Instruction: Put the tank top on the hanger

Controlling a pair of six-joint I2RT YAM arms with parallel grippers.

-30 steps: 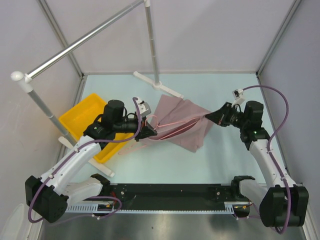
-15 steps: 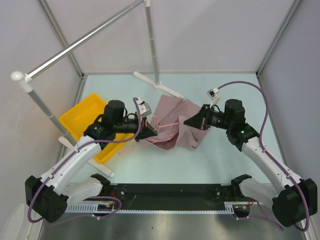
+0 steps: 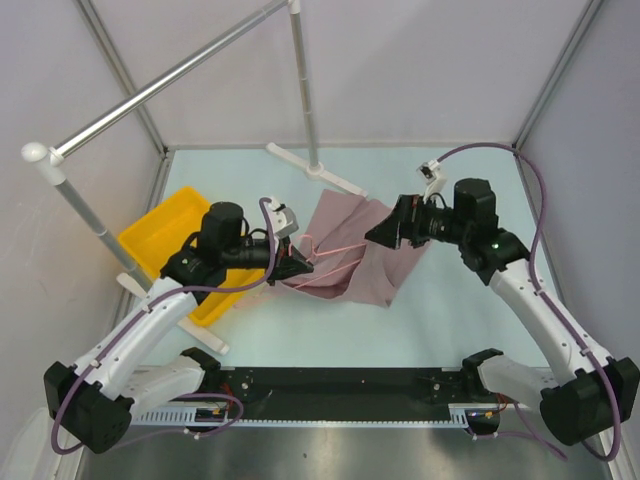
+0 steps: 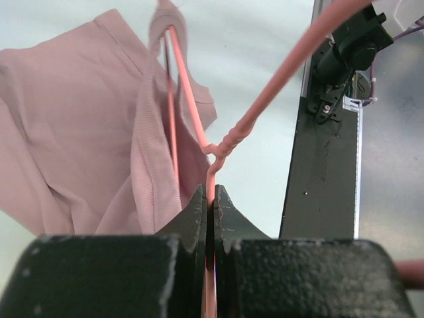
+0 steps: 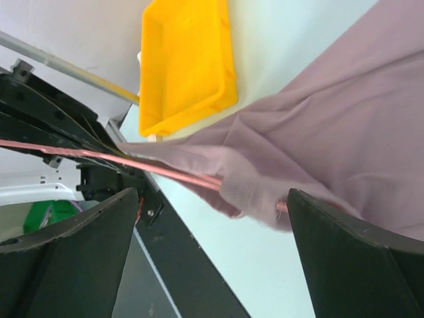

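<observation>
The tank top (image 3: pixel 352 262) lies crumpled in the middle of the tabletop (image 3: pixel 450 312), a little to the far side, between the two end effectors, and its lower edge rests on the pale surface. The hanger (image 4: pixel 225 142) is partly inside the garment: in the left wrist view one wire arm runs up along a narrow ribbed strap and goes under the fabric, while the hook goes out bare to the upper right. The left end effector (image 4: pixel 210 207) is pressed together on the hanger's wire just below the twisted neck and holds it at the left edge of the garment. The right end effector (image 5: pixel 212 192) is at the far right part of the tank top; its two dark fingers (image 5: pixel 66 265) are spread wide, and a bunched fold of the fabric with the pink wire running into it lies between them. I cannot tell if the fingers touch the cloth. To the left of the garment, a yellow bin (image 3: pixel 160 238) stands on the tabletop, just beside the left arm. Behind it a grey metal rail (image 3: pixel 160 85) crosses from the near left to the far middle, carried on upright posts, and the white foot (image 3: pixel 318 172) of one post rests just beyond the tank top.
</observation>
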